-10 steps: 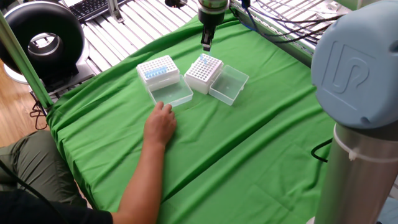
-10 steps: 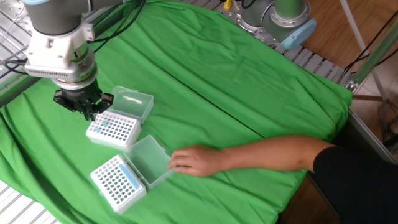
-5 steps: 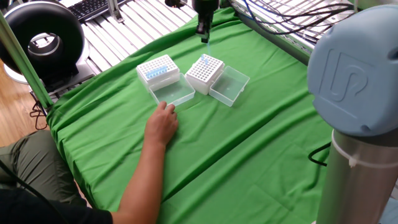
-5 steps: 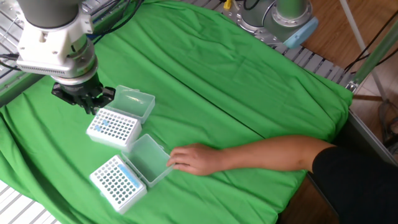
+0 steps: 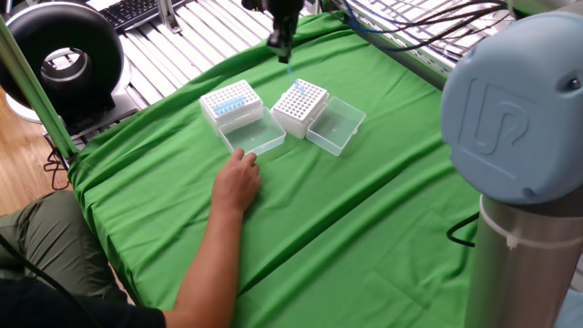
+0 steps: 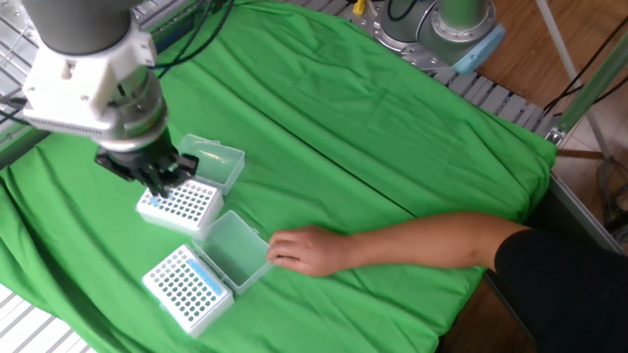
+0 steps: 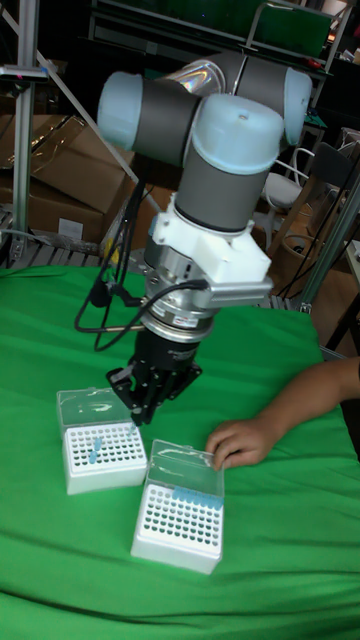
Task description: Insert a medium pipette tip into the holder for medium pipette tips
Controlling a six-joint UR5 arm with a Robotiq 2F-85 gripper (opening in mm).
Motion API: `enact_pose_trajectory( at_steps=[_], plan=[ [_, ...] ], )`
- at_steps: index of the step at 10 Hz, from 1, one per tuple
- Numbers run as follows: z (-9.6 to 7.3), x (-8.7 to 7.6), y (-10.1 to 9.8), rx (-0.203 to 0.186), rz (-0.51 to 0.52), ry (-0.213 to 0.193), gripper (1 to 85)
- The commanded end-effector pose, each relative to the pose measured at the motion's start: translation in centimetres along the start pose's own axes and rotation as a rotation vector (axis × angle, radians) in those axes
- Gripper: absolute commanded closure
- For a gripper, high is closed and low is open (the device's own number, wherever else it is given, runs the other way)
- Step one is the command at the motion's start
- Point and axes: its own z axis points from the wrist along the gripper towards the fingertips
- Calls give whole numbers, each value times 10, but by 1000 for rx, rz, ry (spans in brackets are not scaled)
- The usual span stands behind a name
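Note:
Two alike white racks with hole-grid tops lie on the green cloth, clear lids open. One rack holds a few blue tips. The other rack has a blue row along one edge. I cannot tell which is the holder for medium pipette tips. My gripper hangs above and behind the first rack. It is shut on a pale blue pipette tip that points down.
A person's hand rests on the cloth, touching the open lid of the blue-row rack. The other lid lies open beside its rack. Metal rollers and cables border the cloth at the back.
The gripper has risen from just above the rack with the few blue tips and moved toward the blue-row rack, carrying the pale tip. The hand and both racks have stayed put.

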Motion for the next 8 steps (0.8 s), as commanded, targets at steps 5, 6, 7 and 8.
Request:
enact_pose_trajectory(
  at_steps=[5, 6, 7, 8],
  plan=[
    [19, -41, 32, -22, 57, -47, 757],
    [19, -45, 33, -20, 63, -49, 757],
    [18, -49, 33, -17, 67, -51, 760],
    [20, -55, 33, -15, 68, -62, 760]
  ],
)
